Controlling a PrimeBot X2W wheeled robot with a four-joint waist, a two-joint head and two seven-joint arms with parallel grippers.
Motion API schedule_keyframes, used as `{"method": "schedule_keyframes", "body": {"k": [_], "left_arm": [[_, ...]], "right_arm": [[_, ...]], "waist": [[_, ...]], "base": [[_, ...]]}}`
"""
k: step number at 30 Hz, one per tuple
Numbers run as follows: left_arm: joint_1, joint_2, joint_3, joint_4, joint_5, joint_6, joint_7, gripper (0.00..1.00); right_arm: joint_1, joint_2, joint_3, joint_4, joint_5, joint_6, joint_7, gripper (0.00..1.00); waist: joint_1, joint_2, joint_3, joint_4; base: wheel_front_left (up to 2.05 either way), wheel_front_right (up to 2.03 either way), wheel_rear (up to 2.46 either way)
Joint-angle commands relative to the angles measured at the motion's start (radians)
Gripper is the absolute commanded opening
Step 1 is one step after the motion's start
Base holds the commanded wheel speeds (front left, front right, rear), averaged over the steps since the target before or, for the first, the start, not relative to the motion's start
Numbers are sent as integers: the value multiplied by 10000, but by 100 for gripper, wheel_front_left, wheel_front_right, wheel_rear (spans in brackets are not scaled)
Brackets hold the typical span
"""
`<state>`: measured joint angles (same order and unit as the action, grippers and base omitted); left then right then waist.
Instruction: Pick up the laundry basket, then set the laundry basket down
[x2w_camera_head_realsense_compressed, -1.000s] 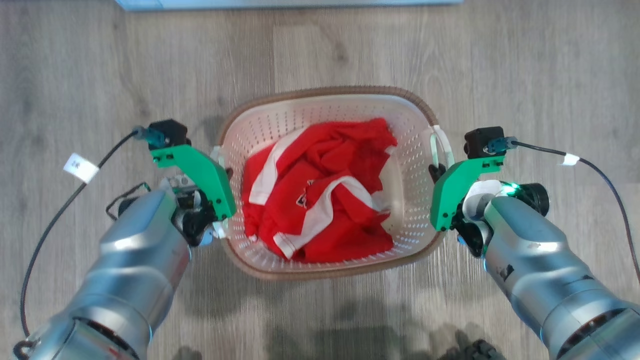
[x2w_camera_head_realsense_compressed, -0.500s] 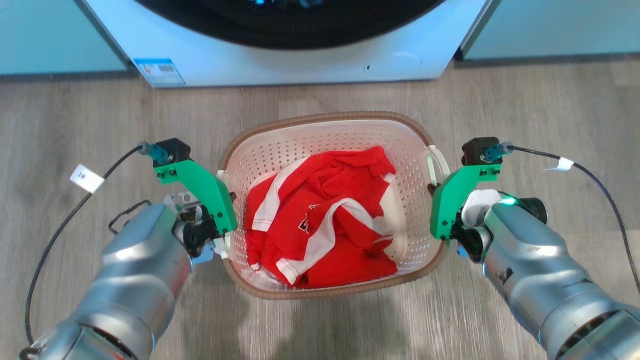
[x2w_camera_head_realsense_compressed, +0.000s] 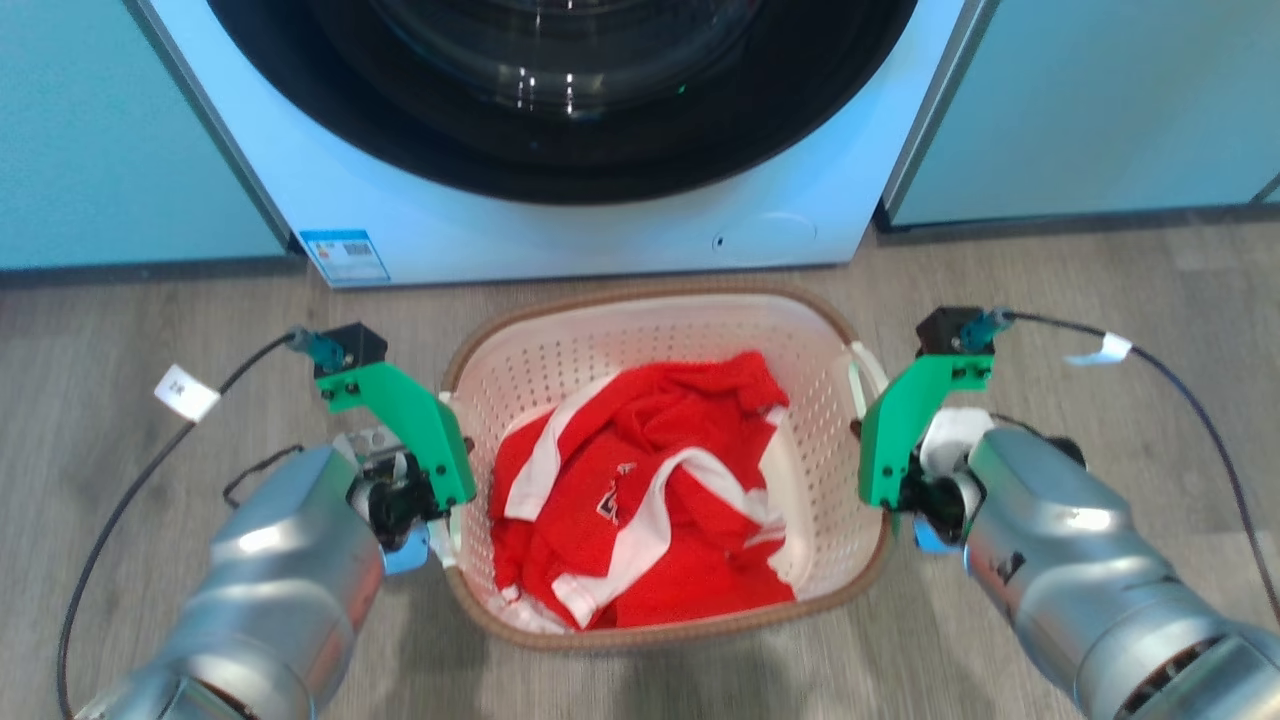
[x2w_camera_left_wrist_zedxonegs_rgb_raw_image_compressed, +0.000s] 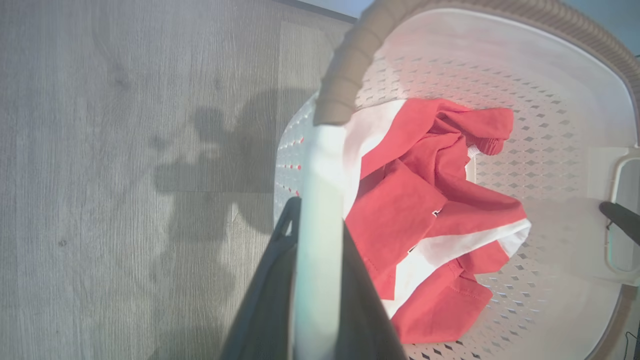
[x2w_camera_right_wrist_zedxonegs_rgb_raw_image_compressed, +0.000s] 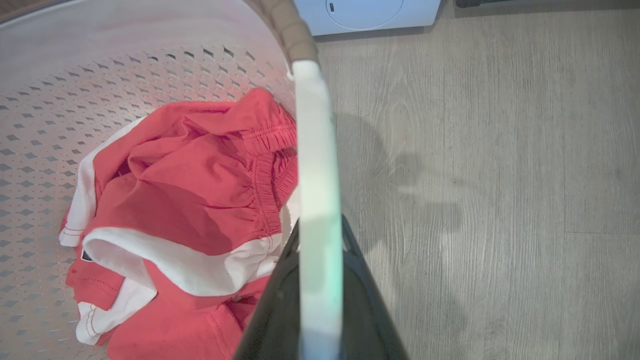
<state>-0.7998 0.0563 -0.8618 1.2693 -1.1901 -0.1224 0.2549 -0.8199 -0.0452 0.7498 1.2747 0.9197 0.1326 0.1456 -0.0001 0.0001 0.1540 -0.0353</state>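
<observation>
Camera tilted up onto washer (x2w_camera_head_realsense_compressed: 600, 235); laundry basket (x2w_camera_head_realsense_compressed: 570, 345) sits between the jaws, each pinching a handle (x2w_camera_right_wrist_zedxonegs_rgb_raw_image_compressed: 315, 165).

We record the laundry basket (x2w_camera_head_realsense_compressed: 570, 350) as white, patterned with diamond perforations, with a ribbed brown rim. The garment (x2w_camera_head_realsense_compressed: 650, 500) is red with white bands. The floor (x2w_camera_head_realsense_compressed: 150, 320) is grey wood-grain. The washing machine (x2w_camera_head_realsense_compressed: 600, 240) is white with a black door ring.

The laundry basket (x2w_camera_head_realsense_compressed: 560, 360) is matt perforated plastic, the garment (x2w_camera_head_realsense_compressed: 640, 500) soft cloth, the floor (x2w_camera_head_realsense_compressed: 1150, 270) matt wood-grain.
</observation>
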Motion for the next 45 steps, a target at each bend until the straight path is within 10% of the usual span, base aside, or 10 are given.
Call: {"method": "schedule_keyframes", "body": {"k": [1,45], "left_arm": [[-285,212,234,-155,-161,-82,-3,0],[353,229,23,135,-548,-82,255,0]], "right_arm": [[274,-51,116,3,156,-19,88,0],[625,-51,1373,101,1653,-19,485,0]], "waist": [[1,-1,-421,-50],[1,-1,-1216,-187]], "base": [[0,0,0],[0,0,0]]}}
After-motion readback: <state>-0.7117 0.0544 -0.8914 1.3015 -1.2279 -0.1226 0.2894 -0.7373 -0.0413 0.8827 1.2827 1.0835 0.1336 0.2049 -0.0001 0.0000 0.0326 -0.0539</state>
